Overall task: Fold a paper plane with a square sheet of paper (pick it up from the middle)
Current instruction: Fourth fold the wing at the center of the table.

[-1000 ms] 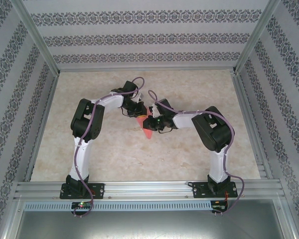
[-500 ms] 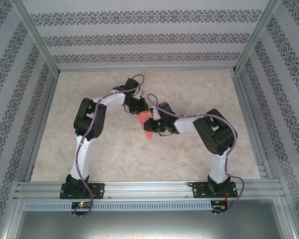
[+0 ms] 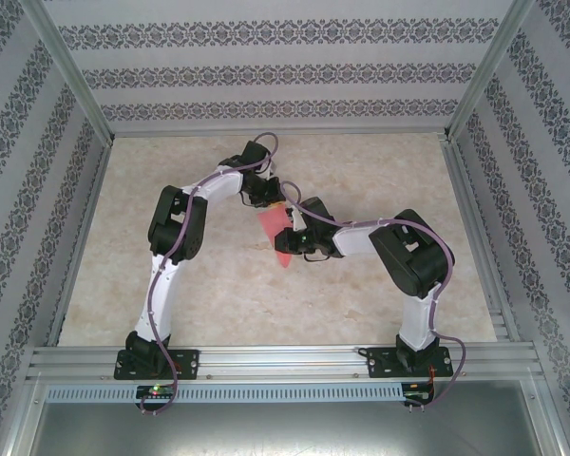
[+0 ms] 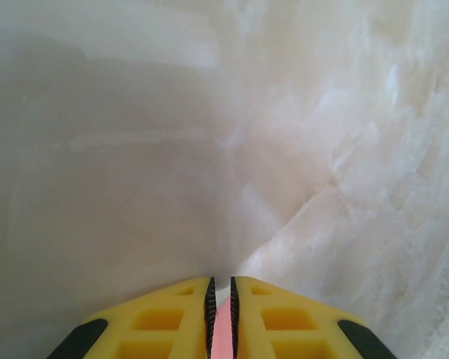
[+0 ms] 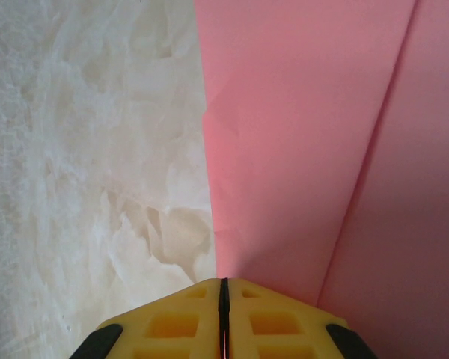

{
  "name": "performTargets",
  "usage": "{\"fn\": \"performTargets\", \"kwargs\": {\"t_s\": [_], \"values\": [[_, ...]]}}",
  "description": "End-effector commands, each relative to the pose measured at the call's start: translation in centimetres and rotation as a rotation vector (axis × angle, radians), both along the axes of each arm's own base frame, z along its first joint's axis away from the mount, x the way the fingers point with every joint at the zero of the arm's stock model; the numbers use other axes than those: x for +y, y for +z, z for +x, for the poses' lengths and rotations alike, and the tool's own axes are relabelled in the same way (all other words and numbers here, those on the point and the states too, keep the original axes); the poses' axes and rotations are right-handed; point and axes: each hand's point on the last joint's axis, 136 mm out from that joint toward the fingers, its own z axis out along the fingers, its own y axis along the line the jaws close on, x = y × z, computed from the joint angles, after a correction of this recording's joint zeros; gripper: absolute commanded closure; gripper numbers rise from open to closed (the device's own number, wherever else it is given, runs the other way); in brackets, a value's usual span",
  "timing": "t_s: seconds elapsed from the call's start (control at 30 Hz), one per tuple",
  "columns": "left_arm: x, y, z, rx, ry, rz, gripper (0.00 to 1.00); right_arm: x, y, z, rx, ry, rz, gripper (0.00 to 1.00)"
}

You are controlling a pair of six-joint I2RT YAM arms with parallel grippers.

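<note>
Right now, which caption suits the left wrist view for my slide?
Left gripper slightly open at an edge of the paper, marbled table beyond.

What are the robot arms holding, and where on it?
The pink paper: the left end effector is slightly open at its far end, the right end effector pinches an edge on its left side.

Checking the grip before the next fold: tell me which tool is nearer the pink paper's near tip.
Right. The right tool clamps the paper at its left edge, just beyond that tip; the left tool is slightly open at the far end, away from it.
</note>
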Motion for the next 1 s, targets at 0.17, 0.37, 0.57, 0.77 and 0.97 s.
{"fn": "performTargets", "kwargs": {"t_s": [0.17,0.37,0.57,0.77,0.97], "values": [[2.7,-0.7,3.1,-0.059,0.051,0.064,0.82,-4.1,-7.0,-8.6,0.314,0.044,-0.224,0.89],[2.1,1.9,2.9,-0.089,0.015,0.021,0.8,-2.4,-4.8,-7.0,0.273,0.042,-0.157,0.89],[2.8,6.8,1.6,-0.171,-0.021,0.056,0.76,-0.4,0.0,-4.7,0.19,0.043,-0.051,0.79],[3.8,9.0,-1.9,-0.193,-0.033,0.08,0.71,-1.6,3.2,-3.2,0.124,0.042,-0.052,0.72],[4.4,9.2,-5.8,-0.194,-0.018,0.049,0.67,-3.6,4.7,-1.1,0.071,0.023,-0.07,0.66]]}}
